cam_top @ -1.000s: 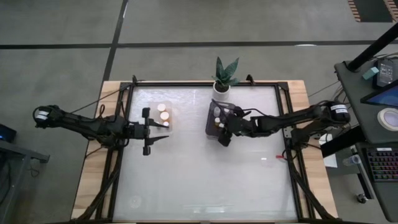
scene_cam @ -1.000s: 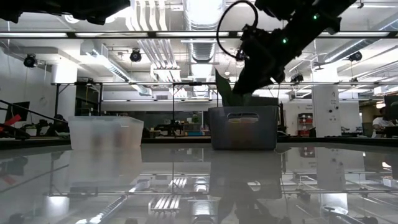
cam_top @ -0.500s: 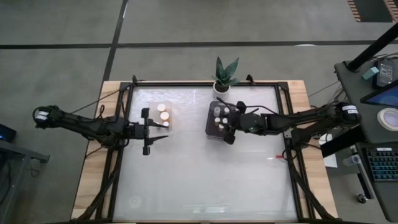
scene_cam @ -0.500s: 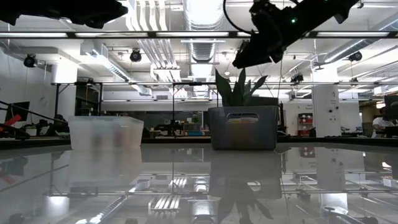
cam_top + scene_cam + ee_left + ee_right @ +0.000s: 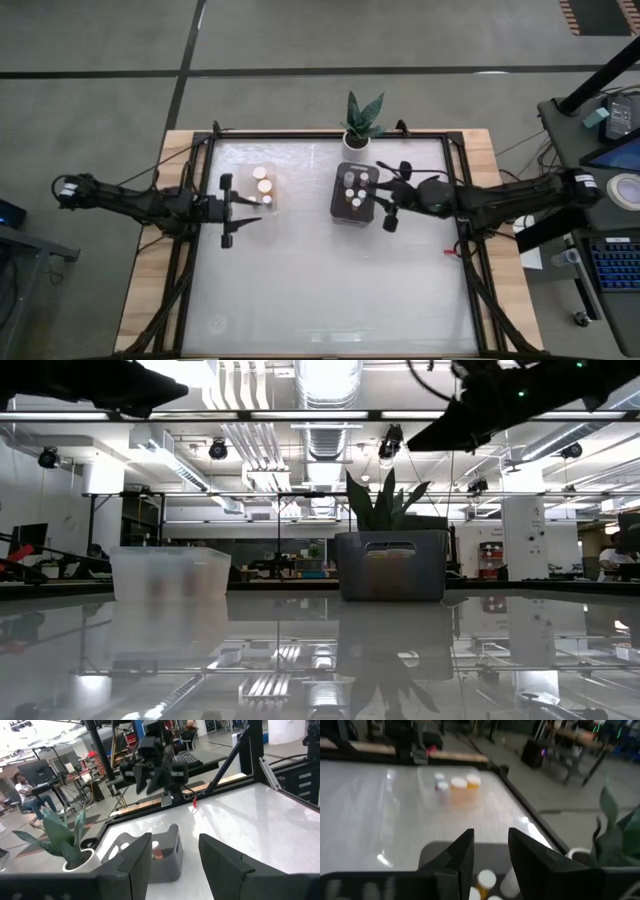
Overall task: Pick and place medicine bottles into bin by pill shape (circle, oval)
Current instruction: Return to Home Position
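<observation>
1. Black plastic bin (image 5: 390,575) stands mid-frame in the high view, with a clear bin (image 5: 170,575) to its left. Every one of the medicine bottles (image 5: 265,186) that you can see lies in one bin or the other: four in the clear bin, several in the black one. The sorting looks finished.
2. Your right hand (image 5: 383,207) hangs just beside the black bin's right edge. Its fingers are narrowly parted and carry nothing.
3. Your left hand (image 5: 240,208) hovers just left of the clear bin. It is partly open and empty.
4. Likeliest fault: a low or sideways pull-back on the right arm clips the black bin's rim. That would shove the bin across the glossy counter (image 5: 330,285) or tip bottles out.
5. The potted plant (image 5: 362,120) stands just above the black bin in the high view. A swing toward it could knock it over.
6. On the left, one finger could hook the light clear bin's wall and drag it along. Lift both hands before drawing them outward.
</observation>
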You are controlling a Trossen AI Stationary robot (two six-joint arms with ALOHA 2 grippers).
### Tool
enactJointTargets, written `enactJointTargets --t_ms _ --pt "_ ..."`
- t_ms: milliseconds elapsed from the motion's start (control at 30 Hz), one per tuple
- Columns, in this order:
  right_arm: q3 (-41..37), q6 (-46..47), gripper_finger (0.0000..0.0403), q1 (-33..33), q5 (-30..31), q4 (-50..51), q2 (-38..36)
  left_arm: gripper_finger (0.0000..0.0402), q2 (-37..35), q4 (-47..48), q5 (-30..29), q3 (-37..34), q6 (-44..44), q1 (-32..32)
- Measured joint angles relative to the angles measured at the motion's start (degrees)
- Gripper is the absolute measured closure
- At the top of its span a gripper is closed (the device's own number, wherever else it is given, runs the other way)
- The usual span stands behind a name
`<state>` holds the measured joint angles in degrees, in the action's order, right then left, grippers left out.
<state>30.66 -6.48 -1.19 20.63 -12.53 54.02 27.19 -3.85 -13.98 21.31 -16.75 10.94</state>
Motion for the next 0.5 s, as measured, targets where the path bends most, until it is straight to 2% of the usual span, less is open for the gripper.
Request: enactJointTargets --t_ms 200,500 --pt "-7.1 -4.4 0.0294 0.1 -0.3 -6.6 -7.4 0.0253 -4.2 -0.1 0.0 -4.3 2.9 0.0" --pt "-16.1 -6.0 0.0294 0.1 -4.9 -12.5 -20.0 0.0253 -14.5 -4.1 0.0 -11.0 6.7 0.0"
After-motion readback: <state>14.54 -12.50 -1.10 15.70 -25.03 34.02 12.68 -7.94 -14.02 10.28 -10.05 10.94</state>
